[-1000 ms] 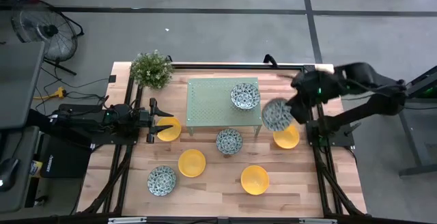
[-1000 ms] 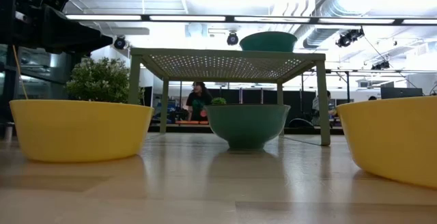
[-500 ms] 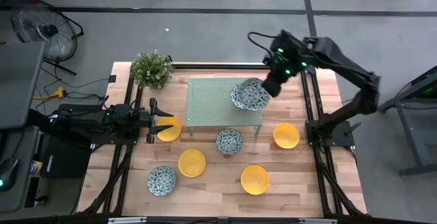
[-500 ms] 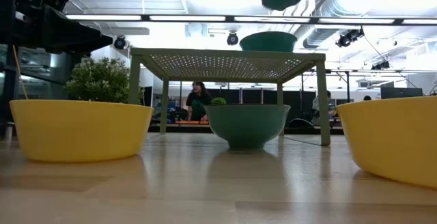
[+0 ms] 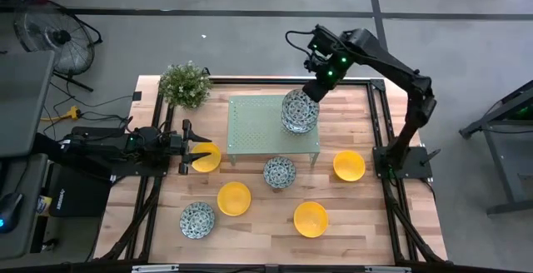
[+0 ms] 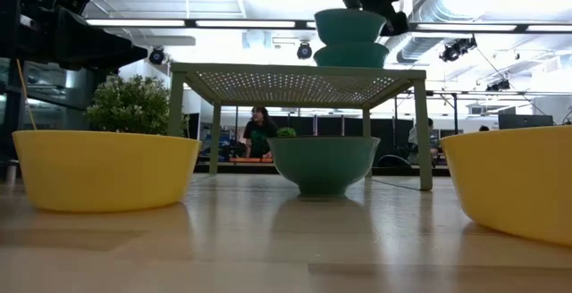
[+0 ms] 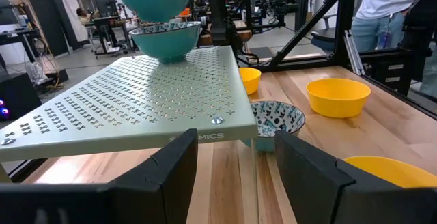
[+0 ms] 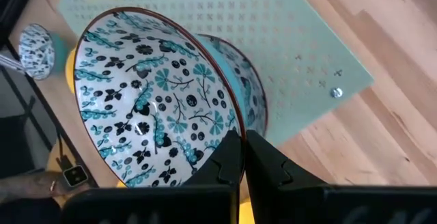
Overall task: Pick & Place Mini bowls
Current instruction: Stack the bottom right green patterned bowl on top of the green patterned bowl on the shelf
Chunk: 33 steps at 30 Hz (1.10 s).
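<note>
My right gripper (image 5: 313, 92) is shut on a white, blue-green patterned mini bowl (image 5: 297, 105) right over a second patterned bowl (image 5: 301, 123) that stands on the pale green perforated stand (image 5: 258, 123). In the low view the held bowl (image 6: 350, 27) sits just on top of the lower one (image 6: 350, 55); whether they touch I cannot tell. My left gripper (image 5: 196, 156) is open at the table's left, next to a yellow bowl (image 5: 208, 158). My right gripper pinches the patterned bowl's rim (image 8: 234, 130) on its far right side, one finger (image 8: 222, 164) inside the bowl and one (image 8: 272, 164) outside. The fingers slant down from the far right. The bowl hangs mouth up, slightly tilted, over the lower bowl.
Another patterned bowl (image 5: 280, 172) rests on the table at the stand's near edge, and one (image 5: 197, 220) lies near left. Yellow bowls lie on the table (image 5: 234, 198), (image 5: 310, 218), (image 5: 349, 166). A leafy plant (image 5: 185, 83) stands at the far left corner.
My right gripper has carried the patterned bowl from beyond the stand's right edge toward the table's far left, over the stand, and has lowered it onto or just above the bowl that stands there. The bowl has turned from tipped to nearly mouth up.
</note>
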Motion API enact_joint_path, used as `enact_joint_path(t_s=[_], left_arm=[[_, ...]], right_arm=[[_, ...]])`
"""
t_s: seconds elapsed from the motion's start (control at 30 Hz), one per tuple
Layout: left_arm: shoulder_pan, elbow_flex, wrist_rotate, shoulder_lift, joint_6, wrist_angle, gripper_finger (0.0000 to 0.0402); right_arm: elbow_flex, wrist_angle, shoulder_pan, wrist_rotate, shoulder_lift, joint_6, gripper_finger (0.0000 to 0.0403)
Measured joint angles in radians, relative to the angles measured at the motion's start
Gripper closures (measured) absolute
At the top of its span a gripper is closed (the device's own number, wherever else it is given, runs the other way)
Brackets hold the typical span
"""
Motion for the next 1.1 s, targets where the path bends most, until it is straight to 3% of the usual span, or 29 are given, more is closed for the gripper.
enact_joint_path(t_s=[0.43,1.1], left_arm=[[0.0,0.0,0.0,0.0,0.0,0.0,0.0211],[0.0,0.0,0.0,0.0,0.0,0.0,0.0211]], right_arm=[[-0.005,-0.023,-0.009,-0.011,0.014,-0.005,0.0403],[-0.187,0.074,-0.009,-0.036,0.015,-0.002,0.0403]])
